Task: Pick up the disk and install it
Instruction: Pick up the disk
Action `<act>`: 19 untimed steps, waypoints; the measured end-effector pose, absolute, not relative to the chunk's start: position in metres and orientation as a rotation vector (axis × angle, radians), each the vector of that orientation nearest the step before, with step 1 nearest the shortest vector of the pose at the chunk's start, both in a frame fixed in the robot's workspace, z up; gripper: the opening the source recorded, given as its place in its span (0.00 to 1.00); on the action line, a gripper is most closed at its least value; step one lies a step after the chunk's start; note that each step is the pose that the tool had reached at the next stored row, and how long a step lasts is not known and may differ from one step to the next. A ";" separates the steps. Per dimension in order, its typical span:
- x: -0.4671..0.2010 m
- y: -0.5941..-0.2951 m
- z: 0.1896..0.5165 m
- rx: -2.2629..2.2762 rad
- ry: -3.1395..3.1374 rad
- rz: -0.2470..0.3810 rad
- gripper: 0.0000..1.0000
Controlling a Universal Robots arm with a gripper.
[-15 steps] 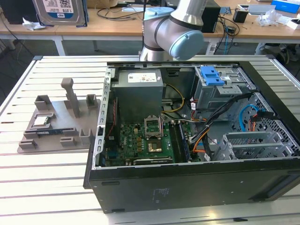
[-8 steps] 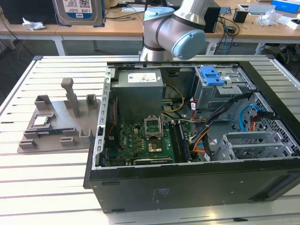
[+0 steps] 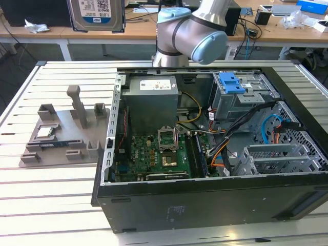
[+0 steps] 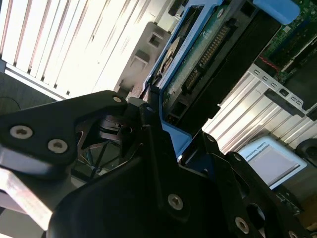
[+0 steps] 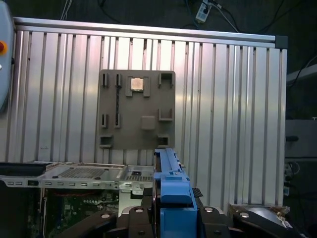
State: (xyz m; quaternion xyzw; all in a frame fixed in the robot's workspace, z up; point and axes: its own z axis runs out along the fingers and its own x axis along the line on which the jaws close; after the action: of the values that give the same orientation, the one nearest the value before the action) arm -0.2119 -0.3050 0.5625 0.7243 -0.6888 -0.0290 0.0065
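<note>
Slatted metal tabletop (image 3: 56, 205) carries an open computer case (image 3: 205, 205) and, to the exterior view's left of it, a grey tray (image 3: 56, 138) with a small chip (image 3: 43, 132) sitting in one pocket. The disk (image 3: 96, 15) is off the table altogether, up in the air at the upper edge of the exterior view, to that view's left of the arm (image 3: 192, 33). In the second wrist view the gripper (image 4: 168, 131) is closed narrow on the blue plastic frame at one end of the disk, with the rest of it reaching out past the fingers (image 4: 148, 148) and its circuit-board side showing.

That hold is my main worry. The fingers bear on plastic, not on the metal body, and only at one end, so a quick swing could let the disk tip or creep in the grip (the frame may also flex a little). A tilted disk would probably meet the drive cage (image 3: 241, 95) crooked and jam on its rails.

Loose cables (image 3: 233, 148) lie right beside the cage, where they could catch a corner on the way in. The case wall stands between disk and cage, so too low a path risks a knock, and the motherboard (image 3: 154, 154) lies bare below if the disk drops.
</note>
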 end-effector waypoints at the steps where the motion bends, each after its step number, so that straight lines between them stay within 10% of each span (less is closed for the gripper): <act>1: -0.210 -0.307 0.562 2.266 -2.155 -0.091 0.37; 19: -0.179 -0.329 0.561 2.265 -2.155 -0.092 0.37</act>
State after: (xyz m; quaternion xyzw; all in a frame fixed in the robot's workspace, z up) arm -0.1791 -0.3287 0.5606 0.7243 -0.6889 -0.0295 0.0070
